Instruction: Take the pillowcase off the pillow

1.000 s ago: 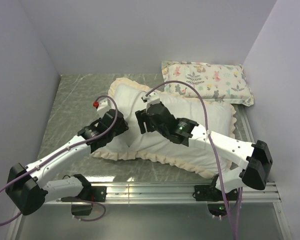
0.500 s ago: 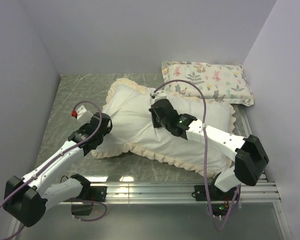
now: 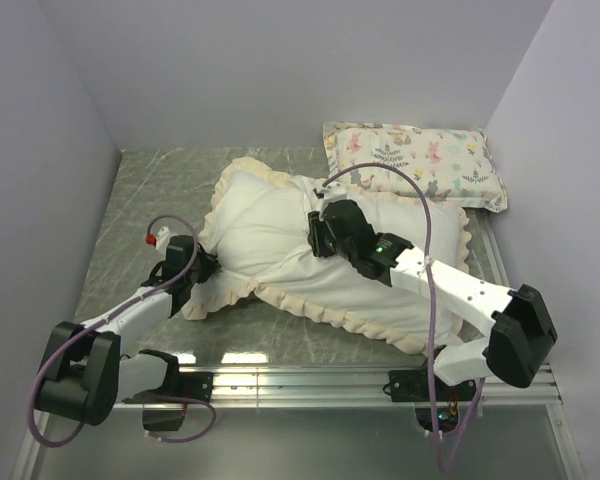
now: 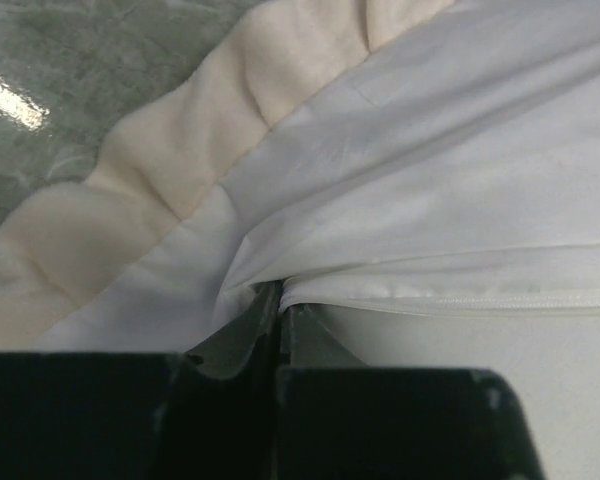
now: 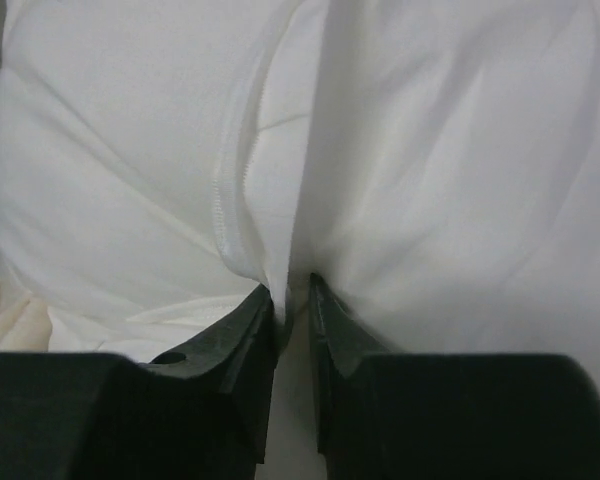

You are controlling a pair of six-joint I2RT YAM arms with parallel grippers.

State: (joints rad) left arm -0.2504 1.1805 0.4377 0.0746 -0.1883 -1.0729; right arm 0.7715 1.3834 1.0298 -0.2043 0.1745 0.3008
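The pillowcase [image 3: 380, 270] lies across the table, cream-white side out, with its cream frill [image 3: 345, 320] round the edge; no dark grey shows. It is plump, so the pillow is inside and mostly hidden. My left gripper [image 3: 202, 268] is at the near left corner, shut on a thin fold of the white fabric [image 4: 277, 290], next to the frill [image 4: 170, 170] and above a stitched seam [image 4: 460, 300]. My right gripper [image 3: 315, 238] is on top at the middle, partly open around a raised fold of white fabric [image 5: 292, 285]. Creases run between the two grippers.
The small floral animal-print pillow [image 3: 420, 160] lies at the back right, touching the frill. The grey marbled table [image 3: 150, 190] is bare at the left and back. Walls close in left, back and right. A metal rail [image 3: 310, 378] runs along the near edge.
My left gripper has moved left and toward the near edge, to the case's corner. My right gripper has shifted right on top. The fabric between them is now drawn into creases.
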